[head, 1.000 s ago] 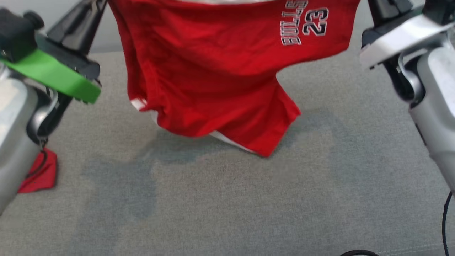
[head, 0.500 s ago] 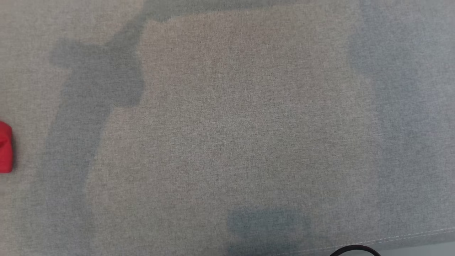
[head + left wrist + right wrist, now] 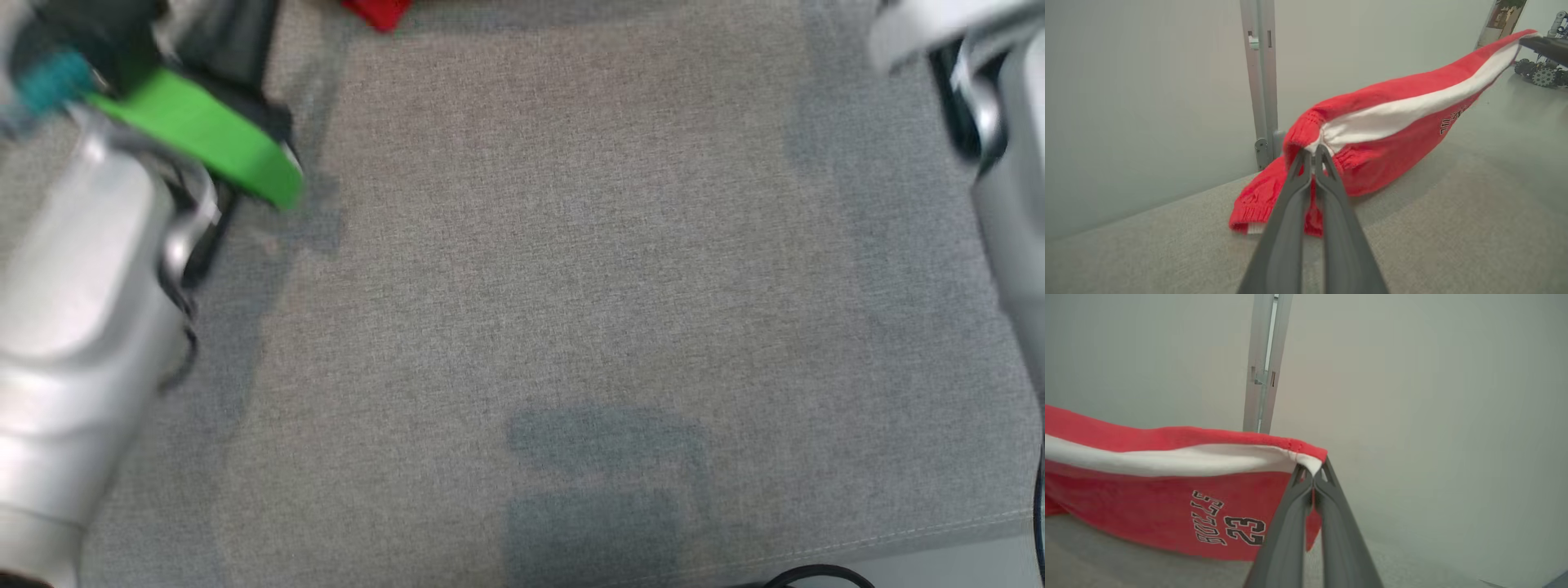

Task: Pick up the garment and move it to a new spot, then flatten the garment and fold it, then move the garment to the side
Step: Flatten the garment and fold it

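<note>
In the wrist views, the left gripper [image 3: 1312, 154] pinches the waistband and the right gripper [image 3: 1313, 473] a leg hem of the red shorts [image 3: 1392, 122], stretched between them, one end resting on the grey cushion [image 3: 571, 269]. The head view adds the cushion's wide spread down to its front seam.

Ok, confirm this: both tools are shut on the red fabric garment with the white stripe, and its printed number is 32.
Not 32: the printed number is 23, as the right wrist view shows. The rest stands: the left tool and the right tool are both shut on the red fabric garment with the white stripe.
</note>
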Tool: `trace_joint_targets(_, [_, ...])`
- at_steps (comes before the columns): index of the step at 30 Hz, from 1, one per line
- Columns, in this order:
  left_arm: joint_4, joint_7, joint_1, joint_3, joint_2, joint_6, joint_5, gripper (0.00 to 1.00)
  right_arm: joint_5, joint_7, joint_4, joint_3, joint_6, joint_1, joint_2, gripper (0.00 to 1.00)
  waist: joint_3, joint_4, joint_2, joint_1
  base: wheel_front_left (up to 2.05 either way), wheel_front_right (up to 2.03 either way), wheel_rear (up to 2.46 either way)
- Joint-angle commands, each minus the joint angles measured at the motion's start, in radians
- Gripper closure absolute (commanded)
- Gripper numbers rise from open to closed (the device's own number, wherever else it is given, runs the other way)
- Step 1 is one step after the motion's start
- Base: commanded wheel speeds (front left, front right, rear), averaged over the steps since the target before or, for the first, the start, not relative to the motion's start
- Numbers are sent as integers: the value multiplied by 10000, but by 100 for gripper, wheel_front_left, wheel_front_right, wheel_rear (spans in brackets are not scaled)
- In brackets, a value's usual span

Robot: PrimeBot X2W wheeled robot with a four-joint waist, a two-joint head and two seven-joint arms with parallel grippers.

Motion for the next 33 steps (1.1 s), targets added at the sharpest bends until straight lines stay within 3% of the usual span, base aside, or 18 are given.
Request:
trace_joint_targets(1, [-97,-2,844,-28,-137,25,-222,100,324,-28,-165,104,-16,868,-198,100,-223,23,0,-3,0,0,0])
trace_joint_targets(6, [-491,-2,2765,-460,-501,25,-670,100,1284,-28,-276,517,-14,3155,-550,100,-866,77,0,-3,0,0,0])
trace_joint_targets(13, [-620,-2,4649,-600,-612,22,-880,100,2020,-29,-488,600,-14,5434,-546,100,-1917,73,0,-3,0,0,0])
trace_joint_targets(22, [-423,-2,7288,-230,-945,22,-1170,100,2212,-29,-460,448,-14,8054,-41,100,-3733,123,0,-3,0,0,0])
trace_joint_targets(33, [-241,-2,10127,54,-1257,22,-1336,100,2277,-29,114,1558,-14,10610,-76,100,-5343,186,0,-3,0,0,0])
